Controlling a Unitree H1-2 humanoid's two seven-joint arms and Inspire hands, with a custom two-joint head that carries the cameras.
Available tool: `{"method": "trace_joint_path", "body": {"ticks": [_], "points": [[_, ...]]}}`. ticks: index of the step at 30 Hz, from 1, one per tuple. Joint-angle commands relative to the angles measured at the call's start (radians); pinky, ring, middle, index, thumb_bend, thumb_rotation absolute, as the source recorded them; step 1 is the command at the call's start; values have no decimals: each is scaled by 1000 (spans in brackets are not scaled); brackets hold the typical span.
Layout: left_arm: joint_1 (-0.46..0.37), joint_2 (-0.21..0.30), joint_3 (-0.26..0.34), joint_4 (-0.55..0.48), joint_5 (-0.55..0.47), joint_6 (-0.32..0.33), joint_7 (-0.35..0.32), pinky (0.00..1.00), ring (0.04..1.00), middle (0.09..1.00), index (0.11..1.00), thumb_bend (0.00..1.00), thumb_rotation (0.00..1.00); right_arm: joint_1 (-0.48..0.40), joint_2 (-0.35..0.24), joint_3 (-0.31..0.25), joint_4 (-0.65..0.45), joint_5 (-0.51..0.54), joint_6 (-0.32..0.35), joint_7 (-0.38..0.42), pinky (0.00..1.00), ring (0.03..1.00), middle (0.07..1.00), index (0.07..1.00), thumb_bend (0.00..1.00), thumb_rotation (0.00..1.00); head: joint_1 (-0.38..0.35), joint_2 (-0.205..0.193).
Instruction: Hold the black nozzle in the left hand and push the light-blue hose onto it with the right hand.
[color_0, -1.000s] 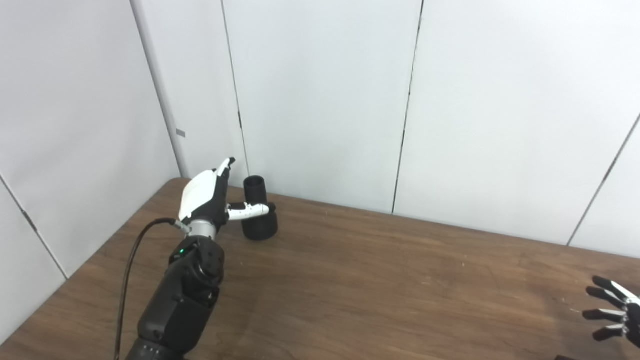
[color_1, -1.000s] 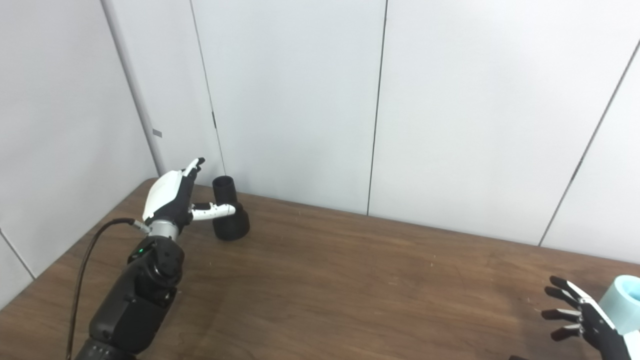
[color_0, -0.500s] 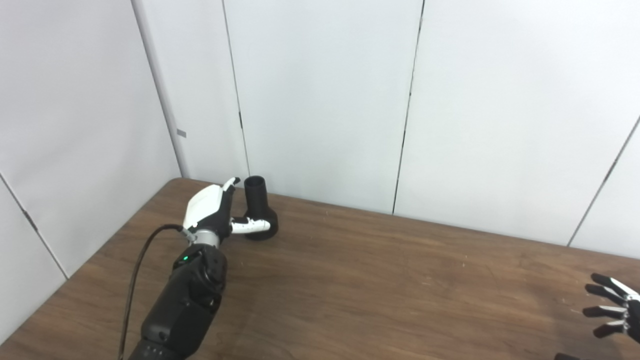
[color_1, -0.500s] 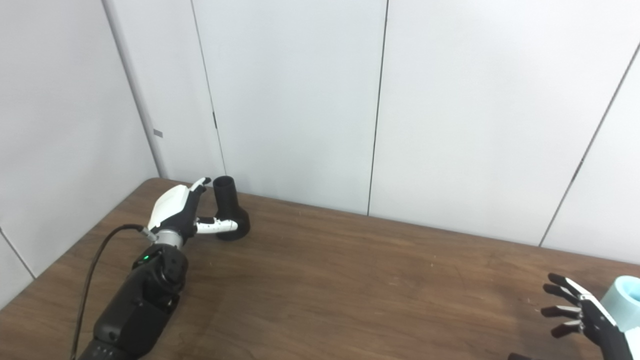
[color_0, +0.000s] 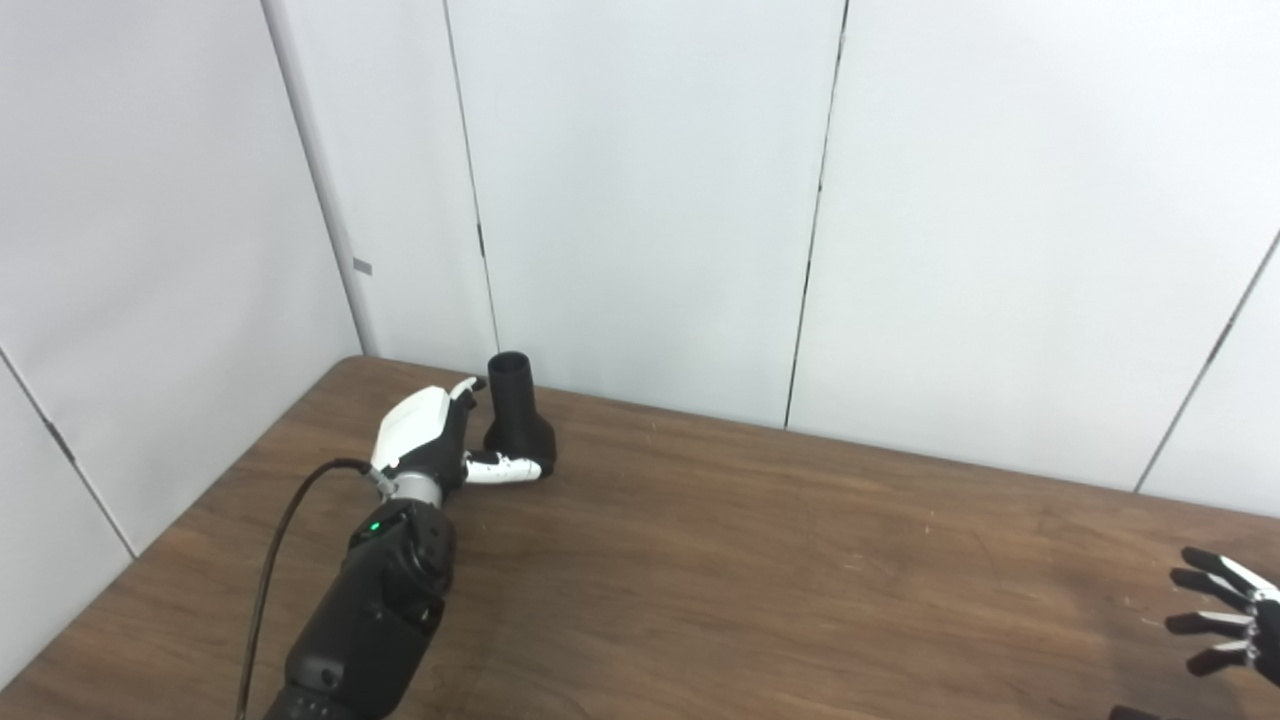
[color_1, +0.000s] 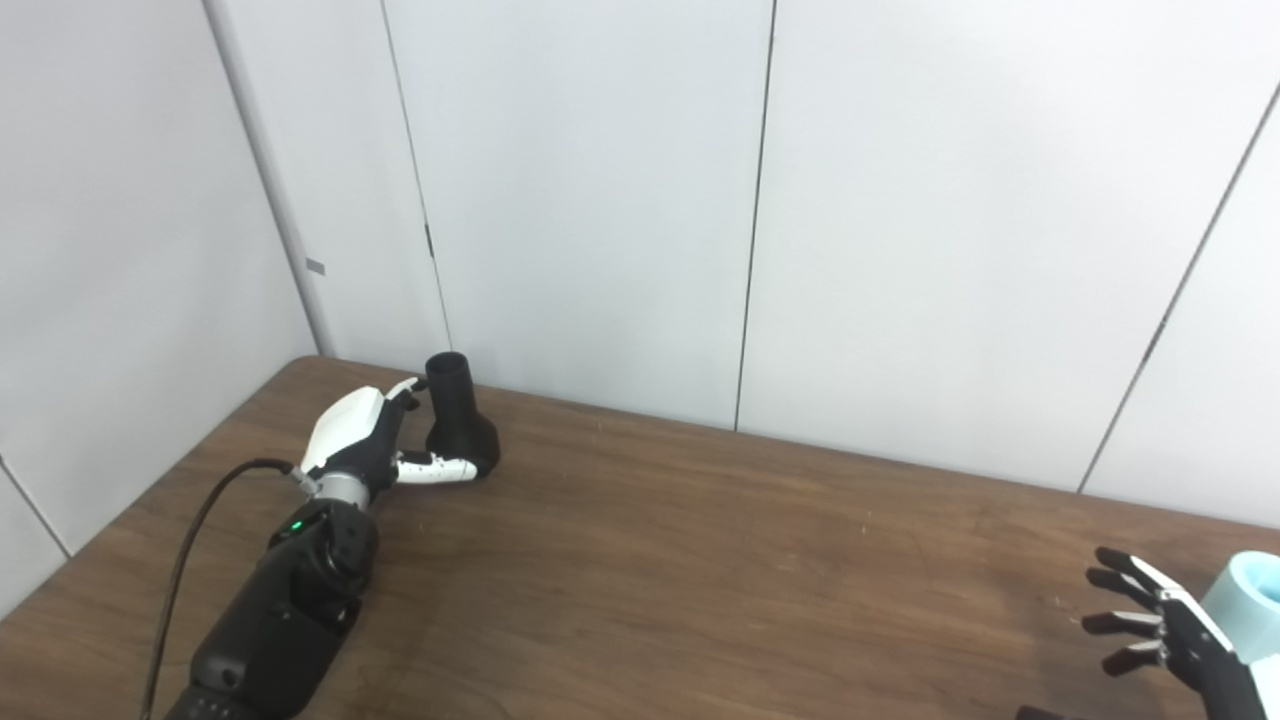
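The black nozzle (color_0: 517, 413) stands upright on the brown table (color_0: 720, 560) at the far left, narrow neck up, close to the white wall. My left hand (color_0: 432, 438) is open beside it on its left, low near the tabletop, thumb stretched across the front of its wide base and fingers by its neck. In the right eye view the nozzle (color_1: 457, 415) and left hand (color_1: 366, 446) show the same. The light-blue hose (color_1: 1245, 603) shows only as its end at the right edge. My right hand (color_1: 1160, 628) is open just left of it, fingers spread.
White wall panels (color_0: 640, 200) close off the back and left of the table. A black cable (color_0: 270, 560) runs along my left forearm. The table's left edge runs diagonally just left of that arm.
My left hand has come down from above the table to the nozzle's base, and its thumb now lies low across the front. The right hand has hardly moved.
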Motion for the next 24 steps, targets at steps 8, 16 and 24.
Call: {"method": "trace_joint_path", "body": {"ticks": [8, 16, 24], "points": [[-56, 29, -9, 45, -14, -14, 41, 1000, 883, 861, 812, 1000, 388, -16, -17, -11, -45, 19, -20, 1, 476, 640, 786, 822, 707, 77, -4, 16], [-74, 21, -10, 95, -44, -36, 62, 994, 865, 855, 801, 1000, 368, -5, -21, -14, -69, 32, -4, 10, 477, 643, 787, 825, 704, 79, -11, 31], [-86, 21, -18, 111, -72, -40, 68, 984, 864, 847, 790, 1000, 349, -1, -22, -21, -80, 38, 0, 16, 473, 643, 787, 824, 703, 87, -13, 34]]}}
